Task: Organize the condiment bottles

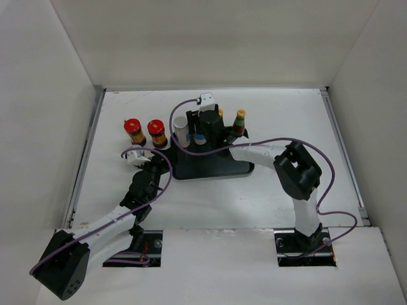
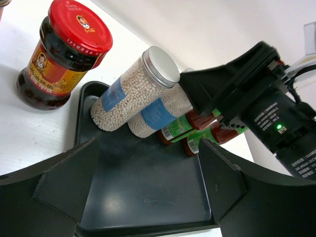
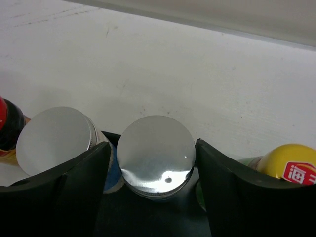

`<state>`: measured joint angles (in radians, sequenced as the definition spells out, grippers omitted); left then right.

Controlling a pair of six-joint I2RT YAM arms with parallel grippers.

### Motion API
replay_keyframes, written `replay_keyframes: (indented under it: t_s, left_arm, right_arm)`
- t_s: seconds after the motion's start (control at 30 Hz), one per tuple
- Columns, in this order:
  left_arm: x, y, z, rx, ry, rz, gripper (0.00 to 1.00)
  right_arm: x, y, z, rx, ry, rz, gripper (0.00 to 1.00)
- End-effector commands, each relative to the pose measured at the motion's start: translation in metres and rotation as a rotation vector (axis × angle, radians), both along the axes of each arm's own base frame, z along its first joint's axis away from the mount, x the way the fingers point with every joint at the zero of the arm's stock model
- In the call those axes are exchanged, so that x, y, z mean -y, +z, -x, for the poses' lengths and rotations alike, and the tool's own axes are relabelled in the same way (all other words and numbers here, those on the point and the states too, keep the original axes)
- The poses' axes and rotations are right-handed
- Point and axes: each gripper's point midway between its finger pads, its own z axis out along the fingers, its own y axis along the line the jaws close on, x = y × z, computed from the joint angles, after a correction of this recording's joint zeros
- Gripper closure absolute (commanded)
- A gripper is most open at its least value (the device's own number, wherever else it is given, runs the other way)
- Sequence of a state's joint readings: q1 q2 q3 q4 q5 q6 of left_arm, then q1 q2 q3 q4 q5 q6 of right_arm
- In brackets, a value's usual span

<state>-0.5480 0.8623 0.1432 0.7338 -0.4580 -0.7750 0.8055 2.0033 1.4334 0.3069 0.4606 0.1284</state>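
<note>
**Condiment station: overhead inspection**

Black tray [image 1: 216, 166] sits mid-table [image 1: 286, 114]. Two red-lidded jars [image 1: 133, 131] [image 1: 156, 133] stand side by side on the table, left of the tray. One grey-topped jar [image 1: 181, 131] stands upright at the tray's rear left corner. Right gripper [image 1: 202, 132] is over the tray's rear and hides what is under it; jaws open. Two yellow-capped green bottles [image 1: 239, 122] [image 1: 220, 114] stand just right of it. Left gripper [image 1: 164, 162] is at the tray's left edge.

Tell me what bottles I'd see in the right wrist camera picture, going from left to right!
red-lidded jar (only its edge shows) → first grey-topped jar → second grey-topped jar → yellow-capped bottle
</note>
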Motion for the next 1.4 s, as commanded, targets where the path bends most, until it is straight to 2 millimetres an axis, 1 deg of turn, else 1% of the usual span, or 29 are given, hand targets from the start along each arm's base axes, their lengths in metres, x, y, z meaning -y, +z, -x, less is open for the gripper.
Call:
replay_keyframes:
  t_s: [0.0, 0.07, 0.13, 0.2, 0.3, 0.33, 0.37, 0.4, 0.43, 0.47, 0.5, 0.53, 0.57, 0.6, 0.63, 0.67, 0.73, 0.8, 0.87, 0.9, 0.97, 1.03, 1.1, 1.13, 1.23, 1.3, 1.37]
  left_arm:
    - [0.001, 0.009, -0.001, 0.029, -0.007, 0.022, 0.18]
    - [0.001, 0.010, -0.001, 0.033, -0.007, 0.021, 0.18]
    - [0.000, 0.012, -0.001, 0.039, -0.001, 0.017, 0.18]
    - [-0.001, 0.014, -0.002, 0.040, 0.005, 0.008, 0.19]
    - [-0.003, 0.019, -0.005, 0.044, 0.020, -0.013, 0.20]
    - [-0.005, 0.020, -0.006, 0.039, 0.028, -0.024, 0.23]
    - [-0.005, 0.023, -0.007, 0.035, 0.031, -0.029, 0.25]
    - [-0.005, 0.025, -0.008, 0.028, 0.034, -0.034, 0.29]
    - [-0.006, 0.029, -0.009, 0.022, 0.040, -0.037, 0.33]
    - [-0.006, 0.034, -0.010, 0.014, 0.046, -0.043, 0.38]
    - [-0.007, 0.038, -0.012, 0.001, 0.053, -0.055, 0.43]
    - [-0.008, 0.042, -0.013, -0.013, 0.065, -0.073, 0.47]
    - [-0.011, 0.043, -0.016, -0.037, 0.084, -0.099, 0.51]
    - [-0.017, 0.044, -0.018, -0.065, 0.115, -0.125, 0.54]
    - [-0.021, 0.044, -0.020, -0.091, 0.140, -0.148, 0.55]
    - [-0.028, 0.041, -0.022, -0.135, 0.179, -0.182, 0.56]
    - [-0.036, 0.035, -0.024, -0.191, 0.231, -0.226, 0.56]
    - [-0.043, 0.034, -0.028, -0.225, 0.278, -0.260, 0.51]
    - [-0.049, 0.038, -0.038, -0.253, 0.321, -0.308, 0.45]
    - [-0.051, 0.041, -0.043, -0.261, 0.329, -0.326, 0.43]
    - [-0.052, 0.044, -0.058, -0.292, 0.336, -0.372, 0.34]
    - [-0.049, 0.044, -0.071, -0.321, 0.322, -0.405, 0.27]
    - [-0.044, 0.043, -0.085, -0.355, 0.290, -0.436, 0.25]
    - [-0.041, 0.042, -0.091, -0.365, 0.279, -0.450, 0.23]
    - [-0.042, 0.034, -0.105, -0.403, 0.278, -0.482, 0.21]
    - [-0.049, 0.024, -0.111, -0.430, 0.295, -0.493, 0.20]
    - [-0.056, 0.013, -0.115, -0.458, 0.306, -0.503, 0.20]
  right_arm:
    - [-0.005, 0.063, -0.012, 0.127, -0.018, -0.133, 0.20]
    - [-0.003, 0.080, -0.008, 0.147, -0.015, -0.156, 0.13]
    - [0.000, 0.097, -0.004, 0.167, -0.010, -0.178, 0.09]
    - [0.003, 0.122, 0.004, 0.196, 0.001, -0.208, 0.08]
    - [0.003, 0.158, 0.028, 0.238, 0.042, -0.251, 0.09]
    - [0.005, 0.170, 0.037, 0.248, 0.059, -0.272, 0.12]
    - [0.007, 0.178, 0.046, 0.253, 0.077, -0.286, 0.20]
    - [0.013, 0.185, 0.056, 0.260, 0.089, -0.294, 0.31]
    - [0.020, 0.190, 0.065, 0.265, 0.092, -0.307, 0.46]
    - [0.029, 0.190, 0.075, 0.258, 0.094, -0.323, 0.58]
    - [0.037, 0.188, 0.084, 0.240, 0.095, -0.343, 0.67]
    - [0.044, 0.181, 0.094, 0.217, 0.102, -0.364, 0.74]
    - [0.050, 0.172, 0.104, 0.189, 0.114, -0.383, 0.78]
    - [0.054, 0.161, 0.111, 0.163, 0.122, -0.393, 0.78]
    - [0.059, 0.146, 0.119, 0.131, 0.125, -0.398, 0.78]
    - [0.067, 0.125, 0.126, 0.097, 0.116, -0.399, 0.78]
    - [0.080, 0.096, 0.133, 0.048, 0.092, -0.404, 0.77]
    - [0.090, 0.077, 0.135, 0.019, 0.071, -0.418, 0.76]
    - [0.095, 0.061, 0.139, 0.001, 0.065, -0.439, 0.72]
    - [0.096, 0.055, 0.141, -0.001, 0.066, -0.447, 0.70]
    - [0.098, 0.050, 0.144, 0.004, 0.070, -0.457, 0.65]
    - [0.102, 0.049, 0.146, 0.016, 0.069, -0.452, 0.53]
    - [0.109, 0.045, 0.147, 0.026, 0.054, -0.453, 0.41]
    - [0.112, 0.043, 0.146, 0.030, 0.045, -0.461, 0.38]
    - [0.122, 0.042, 0.141, 0.031, 0.015, -0.475, 0.32]
    - [0.122, 0.043, 0.141, 0.034, 0.017, -0.486, 0.29]
    - [0.121, 0.039, 0.141, 0.025, 0.020, -0.479, 0.27]
